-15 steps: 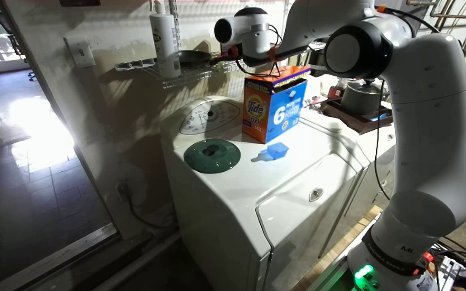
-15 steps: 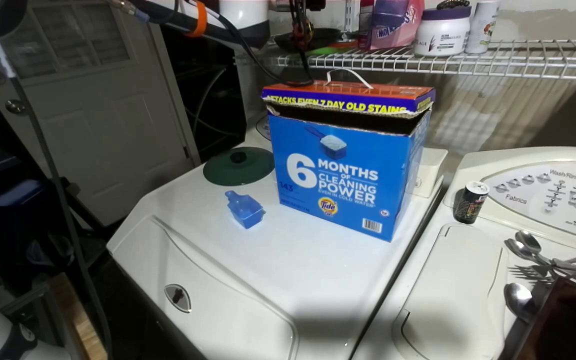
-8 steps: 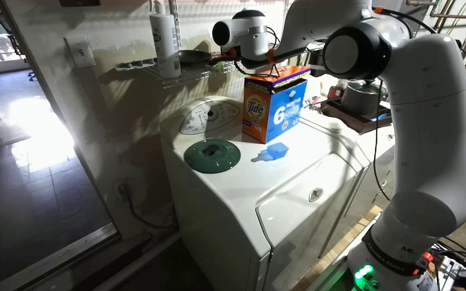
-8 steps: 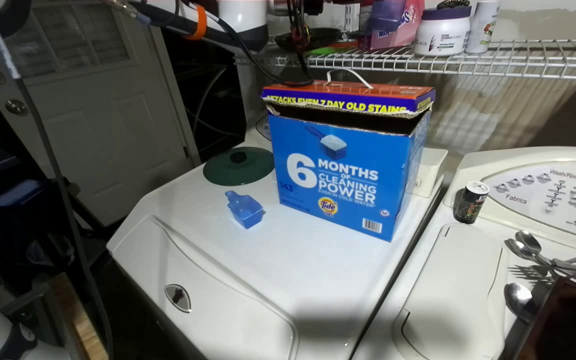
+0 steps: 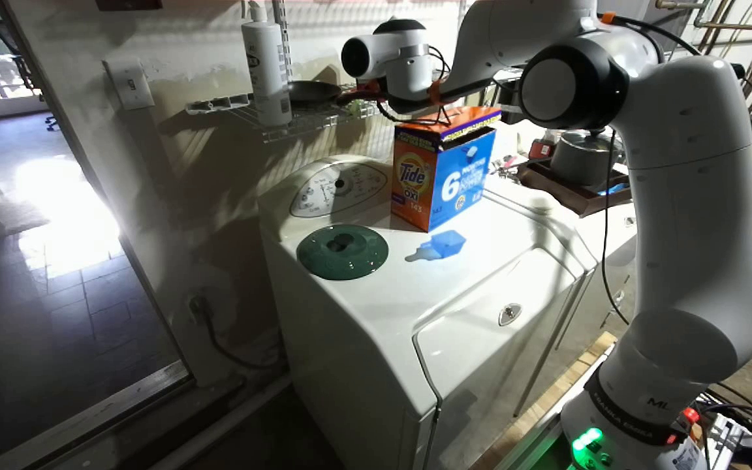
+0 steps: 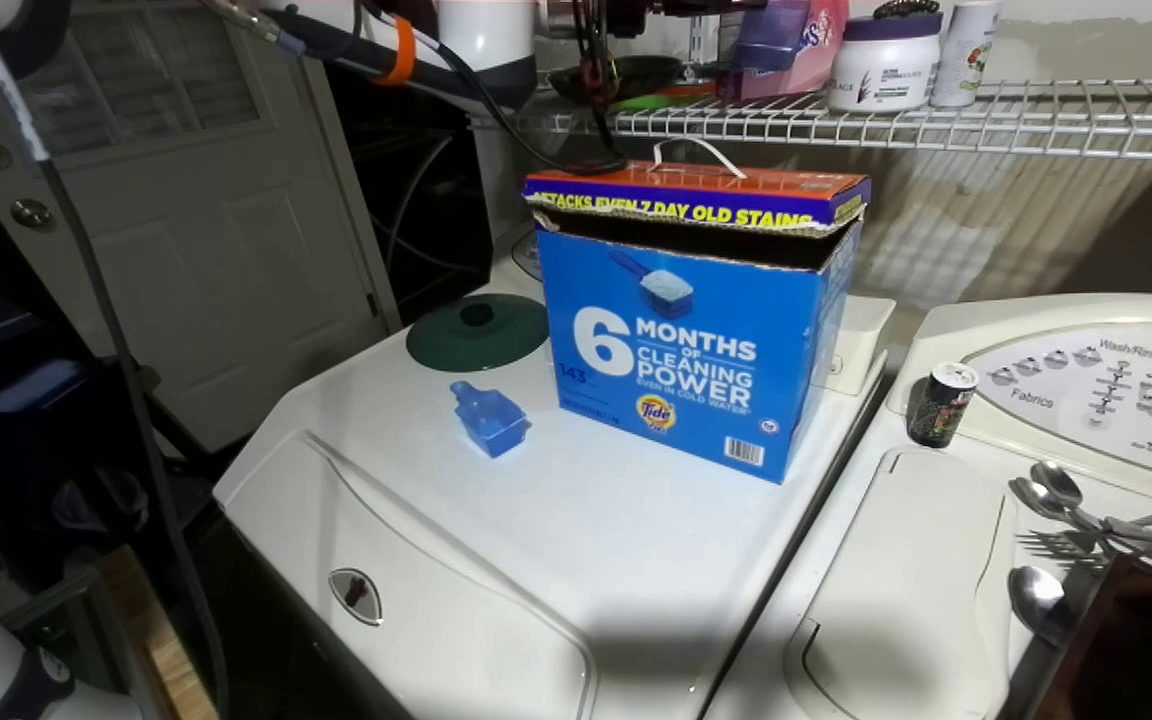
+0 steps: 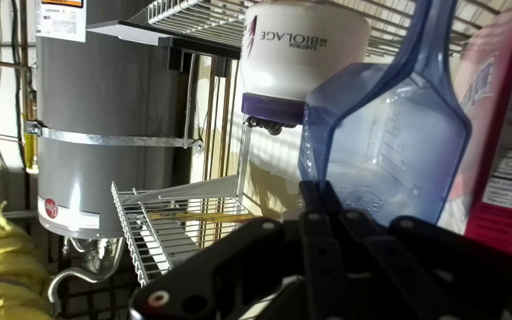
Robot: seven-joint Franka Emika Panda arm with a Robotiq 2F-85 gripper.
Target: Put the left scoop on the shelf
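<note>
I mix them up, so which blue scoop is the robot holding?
The pale scoop, its edge pinched in the gripper. The brighter scoop lies on the white machine, beside the Tide box.

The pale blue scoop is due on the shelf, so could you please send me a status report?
Hand shut on pale blue scoop. Not yet released onto shelf. White jar and pink bag close by, possibly in the way.

Arm [image 5: 696,196] raised and bent; wrist [image 5: 410,70] high; hand [image 7: 320,184] clamped, 2 fingers [image 7: 312,209] nearly together.
</note>
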